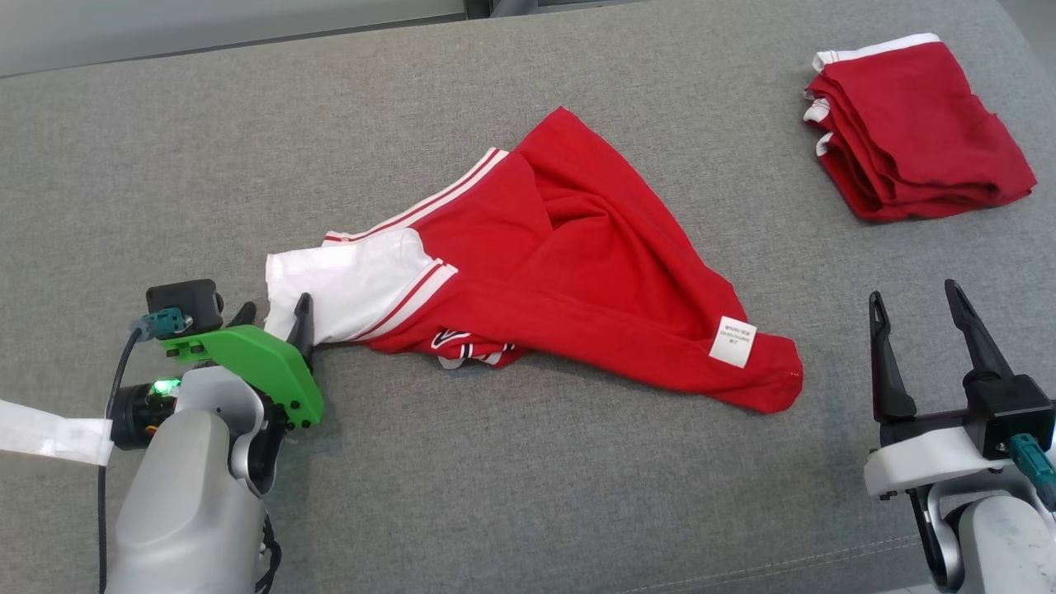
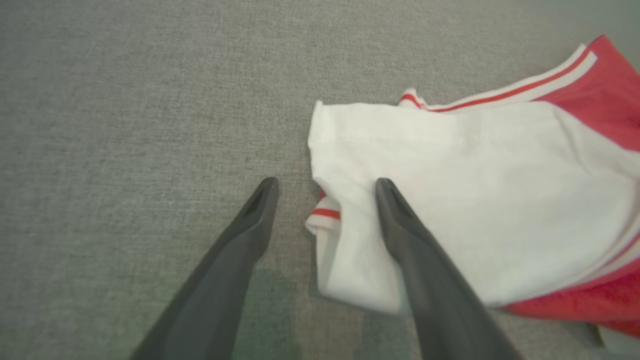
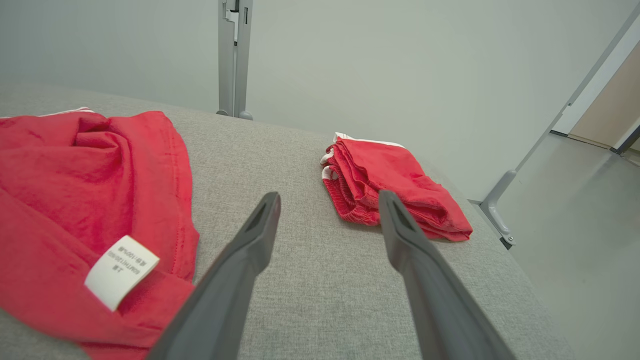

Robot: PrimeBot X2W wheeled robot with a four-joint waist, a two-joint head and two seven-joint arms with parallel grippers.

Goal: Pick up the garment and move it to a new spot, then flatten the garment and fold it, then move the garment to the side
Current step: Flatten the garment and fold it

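Zero steps look done: garment [image 1: 577, 272] lies crumpled mid-bench [image 1: 247, 124], left gripper [image 1: 274, 313] spread open astride its white sleeve [image 2: 450, 165] w/ nothing gripped, right gripper [image 1: 914, 291] open & empty nearby, so pick-up, flatten, fold, side-move all remain.

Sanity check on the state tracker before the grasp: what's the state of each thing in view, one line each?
red garment: crumpled, unfolded, lying on the grey surface.
white sleeve: spread out at the garment's left end.
label: exposed, facing up.
folded garment: folded, lying at the far right.
left gripper: open, one finger over the white sleeve, nothing gripped.
right gripper: open, empty, apart from both garments.
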